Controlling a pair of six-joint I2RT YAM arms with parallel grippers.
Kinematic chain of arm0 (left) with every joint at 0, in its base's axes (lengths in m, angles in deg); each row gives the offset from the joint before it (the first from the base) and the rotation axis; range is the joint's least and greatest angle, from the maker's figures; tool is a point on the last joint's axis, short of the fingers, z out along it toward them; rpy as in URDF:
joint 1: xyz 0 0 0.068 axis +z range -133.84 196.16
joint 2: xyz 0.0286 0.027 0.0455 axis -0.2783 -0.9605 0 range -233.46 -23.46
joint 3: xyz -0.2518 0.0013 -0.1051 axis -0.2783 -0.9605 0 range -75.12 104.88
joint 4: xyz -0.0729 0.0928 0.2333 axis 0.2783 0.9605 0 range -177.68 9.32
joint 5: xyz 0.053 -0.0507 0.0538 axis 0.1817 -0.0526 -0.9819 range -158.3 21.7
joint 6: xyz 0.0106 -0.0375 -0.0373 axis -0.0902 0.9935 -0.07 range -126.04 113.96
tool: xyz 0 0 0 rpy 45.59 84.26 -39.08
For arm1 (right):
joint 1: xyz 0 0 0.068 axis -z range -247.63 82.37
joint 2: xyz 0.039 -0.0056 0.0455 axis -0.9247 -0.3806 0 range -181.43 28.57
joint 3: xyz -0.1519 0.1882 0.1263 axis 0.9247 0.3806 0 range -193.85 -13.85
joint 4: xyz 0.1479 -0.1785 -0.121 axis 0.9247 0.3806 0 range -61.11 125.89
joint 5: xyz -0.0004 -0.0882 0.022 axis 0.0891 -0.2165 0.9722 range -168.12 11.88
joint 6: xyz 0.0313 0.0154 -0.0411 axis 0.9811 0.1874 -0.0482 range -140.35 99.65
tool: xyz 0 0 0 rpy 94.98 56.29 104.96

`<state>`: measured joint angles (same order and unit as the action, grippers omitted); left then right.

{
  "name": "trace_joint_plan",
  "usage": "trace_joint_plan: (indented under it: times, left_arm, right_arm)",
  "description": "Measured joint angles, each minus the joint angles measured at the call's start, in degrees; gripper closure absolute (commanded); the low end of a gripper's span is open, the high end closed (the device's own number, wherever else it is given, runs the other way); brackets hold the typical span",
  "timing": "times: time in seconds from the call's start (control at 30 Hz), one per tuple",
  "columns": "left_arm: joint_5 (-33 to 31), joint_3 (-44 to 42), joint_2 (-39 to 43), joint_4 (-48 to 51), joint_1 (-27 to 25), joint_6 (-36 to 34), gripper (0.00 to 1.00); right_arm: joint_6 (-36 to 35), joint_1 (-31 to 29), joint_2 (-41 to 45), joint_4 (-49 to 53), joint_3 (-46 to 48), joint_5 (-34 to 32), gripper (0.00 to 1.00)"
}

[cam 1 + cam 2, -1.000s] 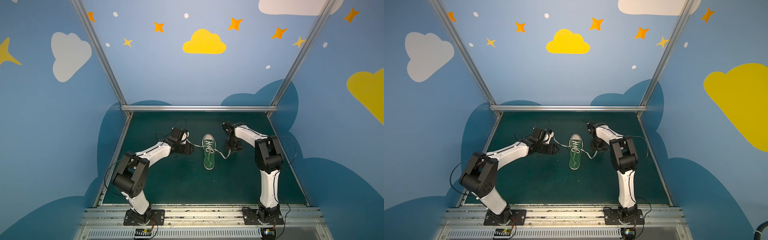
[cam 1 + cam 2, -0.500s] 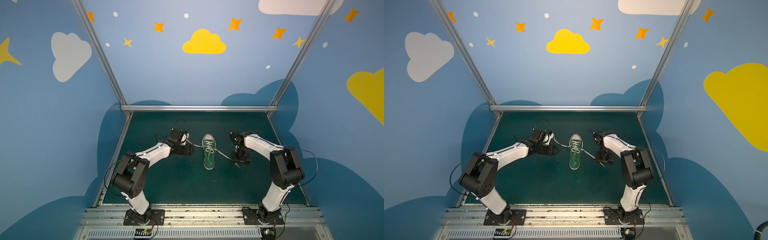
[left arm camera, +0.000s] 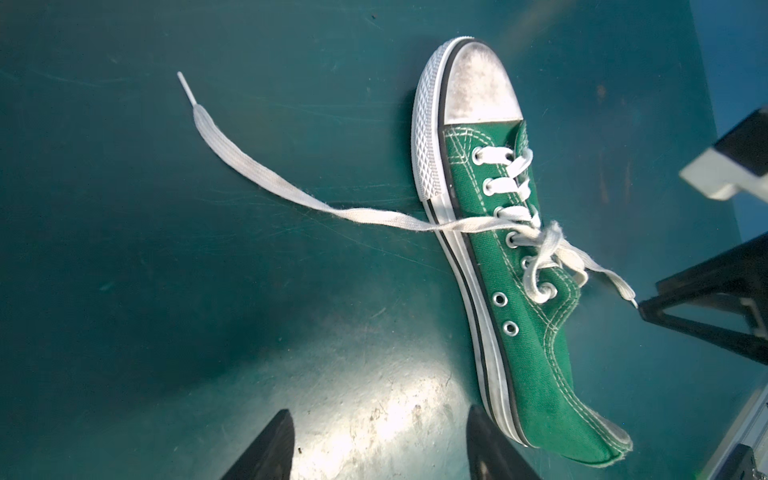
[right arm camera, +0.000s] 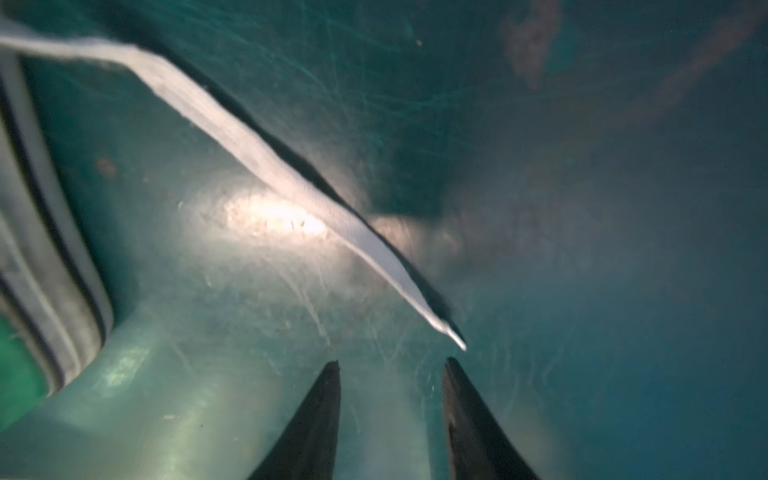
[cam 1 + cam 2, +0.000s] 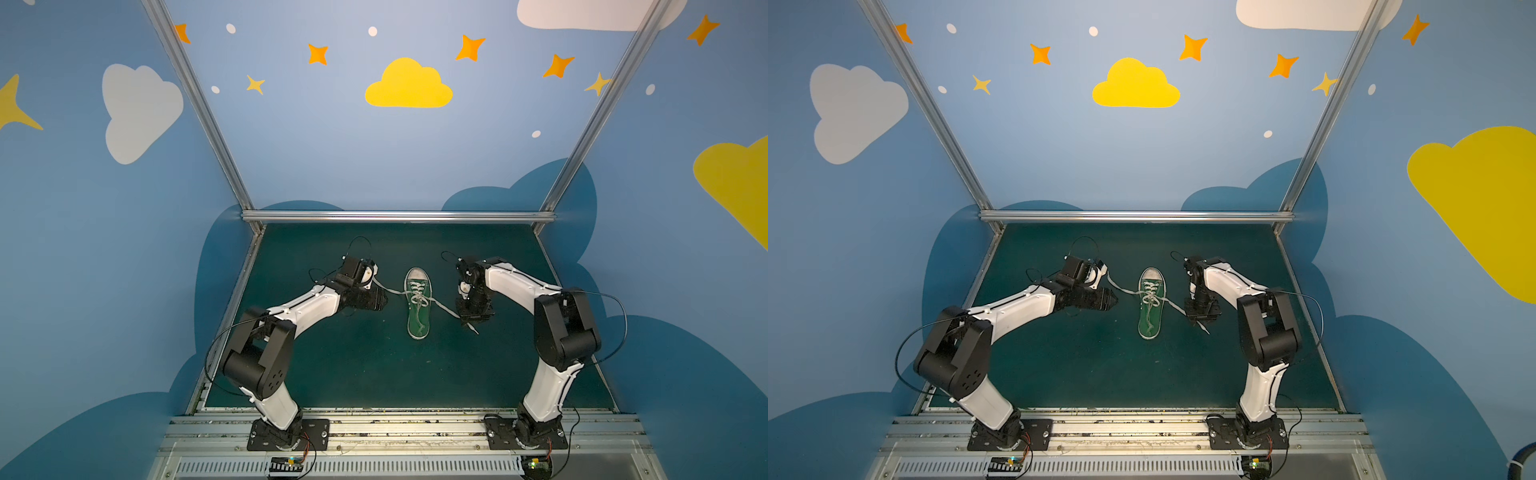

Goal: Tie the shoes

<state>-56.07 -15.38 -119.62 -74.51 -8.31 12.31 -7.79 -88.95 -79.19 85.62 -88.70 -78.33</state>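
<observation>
The shoe (image 5: 417, 307) lies sole-down in the middle of the worktop (image 5: 353, 365), between the two claws. In both top views its long axis runs up and down the frame, toe toward the top and heel toward the bottom.

The upper is green canvas with pale stitching and metal eyelets. The toe cap (image 3: 478, 91) is rounded white rubber, scuffed grey, above a ribbed bumper. A black stripe runs along the white sole edge.

The laces (image 3: 540, 245) are flat, woven, white and slightly frayed. They cross in a loose knot over the middle eyelets, and on the side that shows, the two eyelets nearest the heel stand empty. The left lace (image 5: 388, 287) runs from the knot toward the upper left of the frame and ends near the left wrist. The right lace (image 5: 446, 309) runs toward the lower right and passes under the right claw (image 5: 472, 321).

The left claw (image 3: 380, 417) is wide and empty, with bare scratched worktop between its jaws. In the top views it sits just left of the shoe. The right claw's jaws are narrower but apart, with nothing between them. The lace tip (image 4: 455, 340) lies just past one fingertip. The worktop is a dark green mat, scuffed and shiny under the wrist lights.
</observation>
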Motion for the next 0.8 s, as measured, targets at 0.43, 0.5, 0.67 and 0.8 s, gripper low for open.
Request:
trace_joint_plan:
  times: [0.43, 0.5, 0.67, 0.8]
  left_arm:
    - [-0.02, 0.0, 0.0, 0.04, -0.02, 0.11, 0.35]
    - [-0.02, 0.02, 0.0, 0.04, -0.04, 0.11, 0.35]
    - [0.0, 0.02, 0.0, 0.07, -0.17, 0.11, 0.35]
    - [-0.02, 0.02, 0.0, 0.17, -0.46, 0.11, 0.35]
  right_arm:
    - [-1.03, 1.49, -3.28, -0.9, -0.07, -0.7, 0.68]
    - [-1.03, 1.64, -3.32, -0.9, -0.04, -0.7, 0.69]
    - [-1.05, 1.86, -3.65, -1.2, 0.13, -0.66, 0.81]
    - [-0.72, 1.81, -3.87, -0.98, 0.2, -0.52, 1.0]
